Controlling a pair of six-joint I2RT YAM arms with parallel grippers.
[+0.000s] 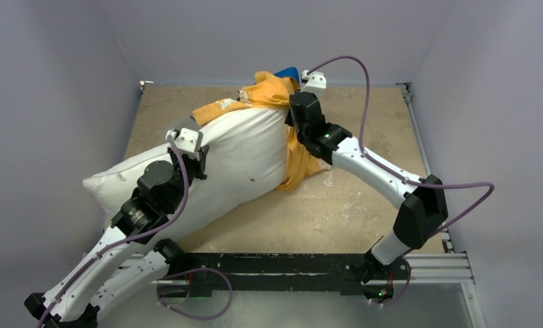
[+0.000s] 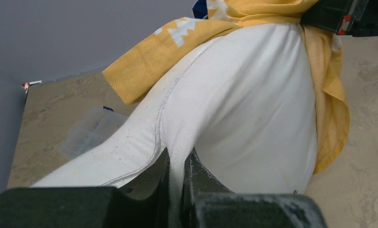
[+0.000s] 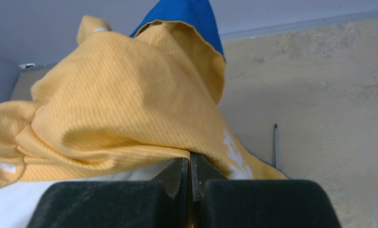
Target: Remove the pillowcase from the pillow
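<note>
The plump white pillow (image 1: 241,157) lies slantwise across the table, its near end toward the left arm. The orange-yellow pillowcase (image 1: 272,89) with white print is bunched over its far end, and one strip hangs down the right side (image 1: 299,167). Blue lining (image 3: 187,14) shows at the top. My left gripper (image 2: 179,154) is shut on a pinched fold of the pillow (image 2: 244,95); from above it sits at the pillow's upper left side (image 1: 190,143). My right gripper (image 3: 190,154) is shut, with the edge of the pillowcase (image 3: 120,104) drawn into its tips; from above it is at the bunched cloth (image 1: 294,113).
The tan table (image 1: 364,205) is walled in by grey panels at the back and both sides. A clear plastic sheet (image 2: 89,133) lies on the table left of the pillow. A thin grey stick (image 3: 275,145) lies beyond the pillowcase. The right arm's wrist (image 2: 348,16) reaches over the pillow's far end.
</note>
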